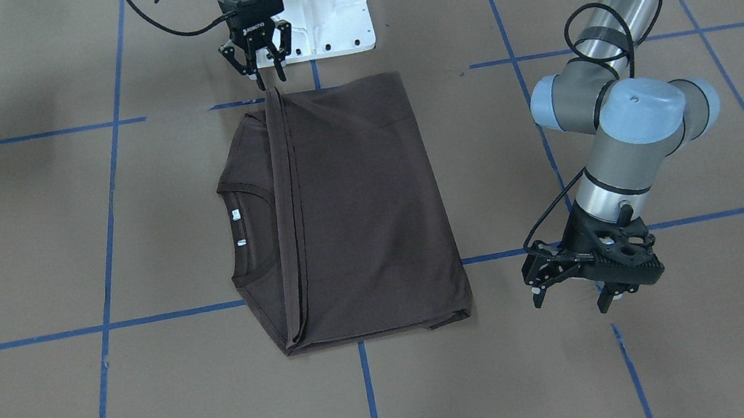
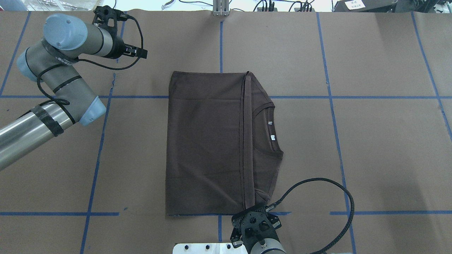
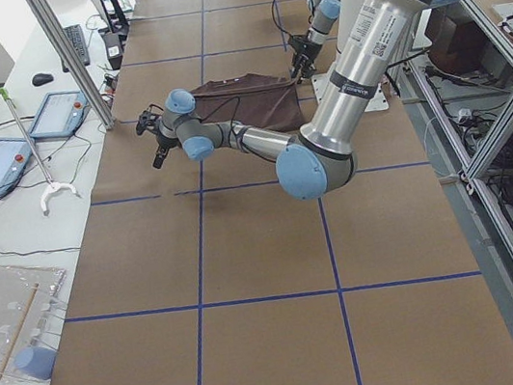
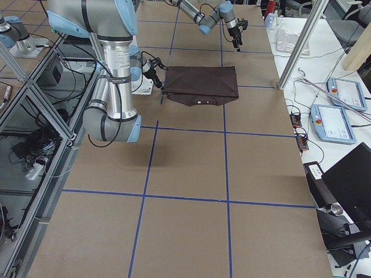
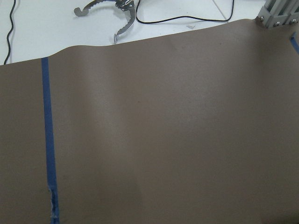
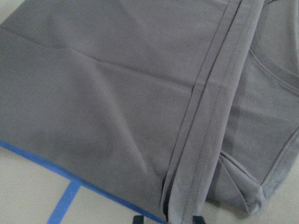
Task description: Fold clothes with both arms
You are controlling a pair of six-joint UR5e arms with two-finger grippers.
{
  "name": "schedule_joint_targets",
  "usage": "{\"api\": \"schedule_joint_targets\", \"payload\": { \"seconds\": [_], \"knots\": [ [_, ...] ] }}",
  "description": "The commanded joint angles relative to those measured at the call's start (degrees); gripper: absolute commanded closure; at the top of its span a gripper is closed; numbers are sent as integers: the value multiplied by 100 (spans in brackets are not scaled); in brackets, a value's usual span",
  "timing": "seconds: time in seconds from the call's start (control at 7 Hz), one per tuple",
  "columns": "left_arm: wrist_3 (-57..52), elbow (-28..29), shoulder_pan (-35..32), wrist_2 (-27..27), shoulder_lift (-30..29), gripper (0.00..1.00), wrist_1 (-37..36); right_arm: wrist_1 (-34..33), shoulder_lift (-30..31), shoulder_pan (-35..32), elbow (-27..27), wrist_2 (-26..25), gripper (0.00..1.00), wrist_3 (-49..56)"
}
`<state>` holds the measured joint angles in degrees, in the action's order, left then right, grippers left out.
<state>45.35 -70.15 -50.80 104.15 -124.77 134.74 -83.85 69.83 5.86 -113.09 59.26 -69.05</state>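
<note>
Across the whole scene runs a table covered in brown paper [image 2: 388,141], marked into large squares by blue tape lines [image 2: 332,106]. A white bench [image 4: 348,63] along its far side carries two teach pendants [image 4: 333,124] and loose cables, and aluminium frame posts [image 3: 69,56] stand at the edges. The left arm [image 1: 631,118] reaches out over bare paper well to the side of the garment, while the right arm [image 4: 113,75] comes down close to the white pedestal base [image 1: 328,16]. A dark brown T-shirt [image 2: 204,141] lies flat at the table's middle, just in front of that base, its lower part folded up so the hem band [image 6: 215,116] crosses just below the collar [image 2: 263,111]. The left gripper [image 1: 571,303] hangs with fingers spread, holding nothing, its wrist camera seeing paper, tape and part of the white bench. The right gripper [image 1: 266,76] sits at the shirt's corner nearest the base, its fingertips [image 6: 198,219] apart either side of the hem, not clamped. Two small white tags [image 2: 273,137] show inside the collar.
</note>
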Motion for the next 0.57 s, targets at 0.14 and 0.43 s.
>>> {"api": "schedule_joint_targets", "payload": {
  "seconds": [0.14, 0.43],
  "knots": [
    [0, 1, 9, 0, 5, 0, 0, 0, -14, -15, 42, -20, 67, 94],
    [0, -8, 9, 0, 31, 0, 9, 0, -14, -85, 33, -46, 100, 85]
  ]
}}
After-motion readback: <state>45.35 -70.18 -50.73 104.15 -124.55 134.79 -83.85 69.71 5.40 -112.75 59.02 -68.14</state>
